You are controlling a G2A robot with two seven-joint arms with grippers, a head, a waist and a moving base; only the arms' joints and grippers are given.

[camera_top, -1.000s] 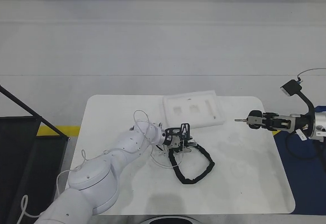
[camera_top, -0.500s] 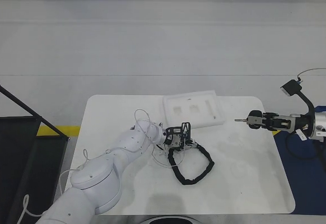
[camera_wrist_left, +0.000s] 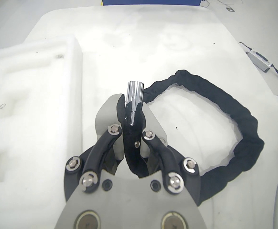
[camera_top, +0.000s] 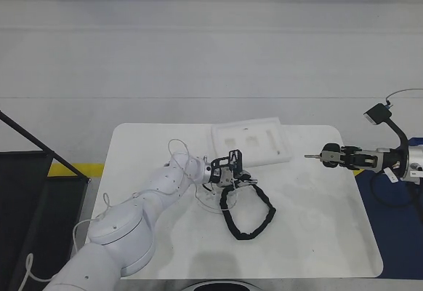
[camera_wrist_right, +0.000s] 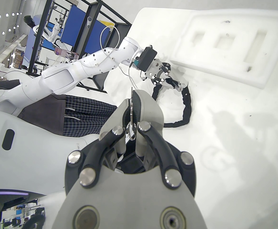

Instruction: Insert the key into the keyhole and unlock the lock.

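A black fabric-covered chain lock (camera_top: 251, 214) lies in a loop on the white table (camera_top: 320, 233). My left gripper (camera_top: 233, 173) is shut on the lock near its chrome cylinder end (camera_wrist_left: 134, 94), which sticks out past the fingertips and is lifted off the table. The rest of the chain (camera_wrist_left: 236, 122) curls away on the table. My right gripper (camera_top: 320, 156) hangs over the table's right side, apart from the lock, shut on a thin metal key (camera_wrist_right: 131, 107) whose tip (camera_top: 309, 156) points toward the left arm. The lock (camera_wrist_right: 184, 103) shows far off in the right wrist view.
A white foam tray (camera_top: 251, 143) with several recesses lies at the table's back, just behind the left gripper. A thin white cable (camera_top: 208, 207) rests on the table by the chain. A black frame (camera_top: 22, 145) stands left of the table.
The left gripper has closed on the lock's end and risen slightly with it. The right arm with the key has not moved.
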